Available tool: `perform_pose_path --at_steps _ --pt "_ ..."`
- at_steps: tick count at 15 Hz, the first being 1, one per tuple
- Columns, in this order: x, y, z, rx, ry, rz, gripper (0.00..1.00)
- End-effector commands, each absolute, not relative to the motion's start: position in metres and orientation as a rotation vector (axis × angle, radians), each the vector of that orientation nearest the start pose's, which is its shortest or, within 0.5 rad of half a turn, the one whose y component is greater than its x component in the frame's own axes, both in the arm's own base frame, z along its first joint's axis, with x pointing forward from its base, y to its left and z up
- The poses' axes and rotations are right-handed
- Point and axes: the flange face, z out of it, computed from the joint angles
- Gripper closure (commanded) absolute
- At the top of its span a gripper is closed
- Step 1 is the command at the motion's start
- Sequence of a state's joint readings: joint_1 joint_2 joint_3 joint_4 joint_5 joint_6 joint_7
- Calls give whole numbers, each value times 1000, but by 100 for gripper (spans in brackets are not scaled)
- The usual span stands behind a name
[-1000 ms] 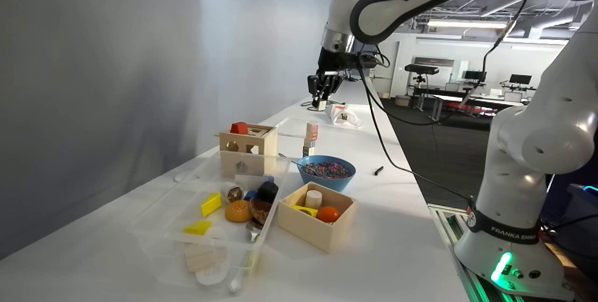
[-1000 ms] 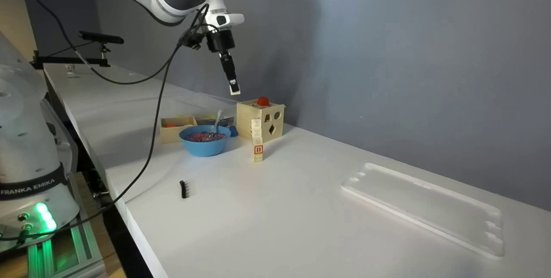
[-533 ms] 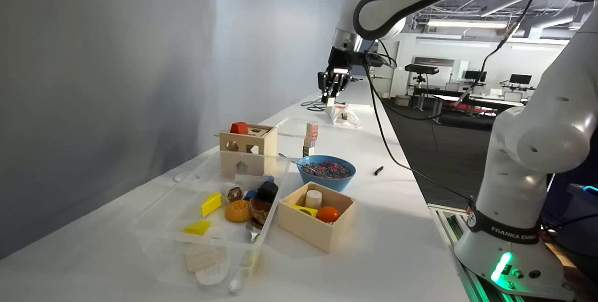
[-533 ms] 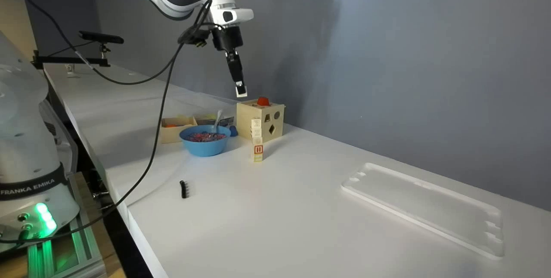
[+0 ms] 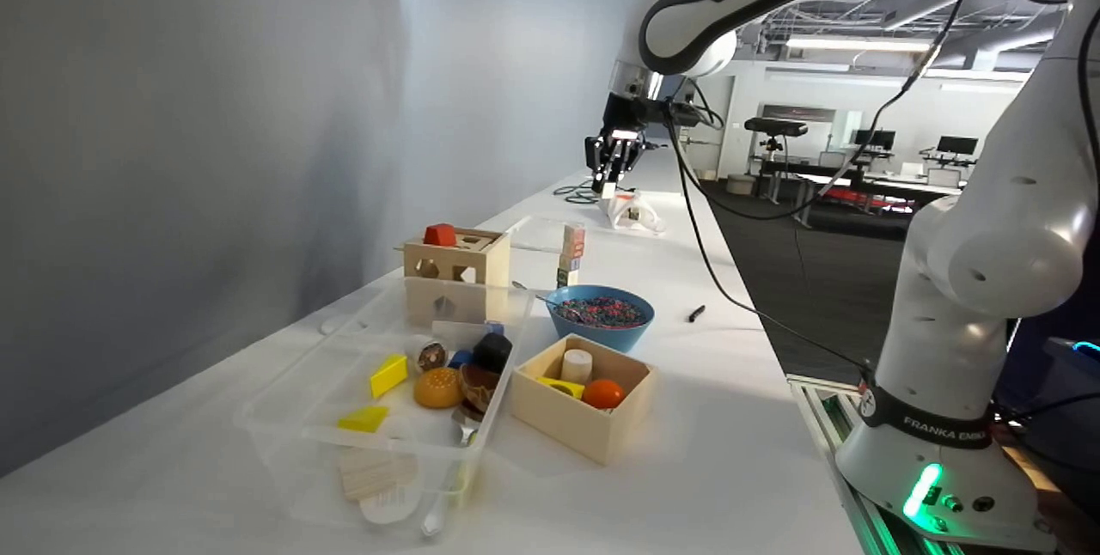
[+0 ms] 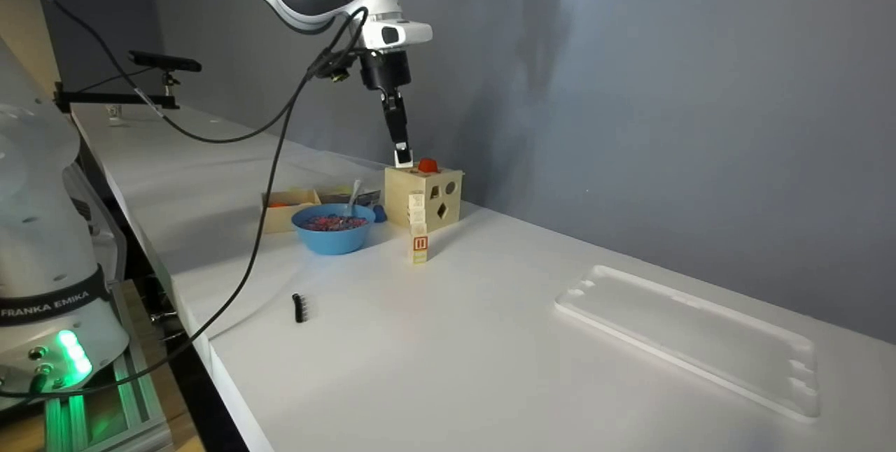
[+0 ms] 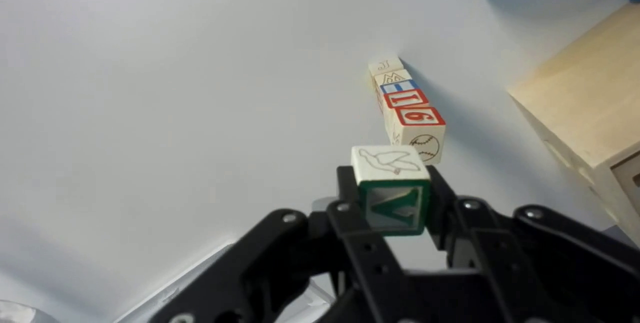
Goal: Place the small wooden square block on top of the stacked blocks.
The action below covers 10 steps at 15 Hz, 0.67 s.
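A small wooden square block (image 7: 391, 163) with a green-framed V and a bird drawing is pinched between the fingertips of my gripper (image 7: 392, 190). The gripper (image 6: 402, 151) holds the block above the table in both exterior views, and it also shows at the back (image 5: 608, 173). The stacked blocks (image 6: 418, 228) stand as a thin upright column in front of the shape-sorter box. The column (image 5: 570, 254) also shows behind the bowl. In the wrist view the column (image 7: 412, 118) lies just beyond the held block, which overlaps a corner of its top block. The held block is apart from the column.
A blue bowl (image 6: 332, 235) with a spoon and a wooden shape-sorter box (image 6: 423, 196) with a red piece stand close to the column. An open wooden box (image 5: 584, 409) and a clear bin (image 5: 387, 452) hold toys. A clear lid (image 6: 689, 340) lies flat on the table.
My gripper has moved to the right in both exterior views with the block still held. It is slightly lower than a second ago. The column has not moved.
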<state>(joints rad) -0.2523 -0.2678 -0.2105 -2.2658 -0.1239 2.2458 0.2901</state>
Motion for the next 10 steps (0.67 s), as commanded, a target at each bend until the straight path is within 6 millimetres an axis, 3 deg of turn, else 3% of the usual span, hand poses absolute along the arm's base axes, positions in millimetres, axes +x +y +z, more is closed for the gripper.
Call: perform_pose_path --at_steps 1,2,3,5,6,10 --pt "463 -235 489 -3013 1040 -316 91" --pt "468 -231 489 -3025 1058 -320 91" --pt "453 -232 487 -3023 1056 -351 66" --pt "463 -231 484 -3033 1047 -343 66" --pt "466 -230 483 -3036 1044 -340 91" --pt "477 -226 468 -3048 1024 -300 91"
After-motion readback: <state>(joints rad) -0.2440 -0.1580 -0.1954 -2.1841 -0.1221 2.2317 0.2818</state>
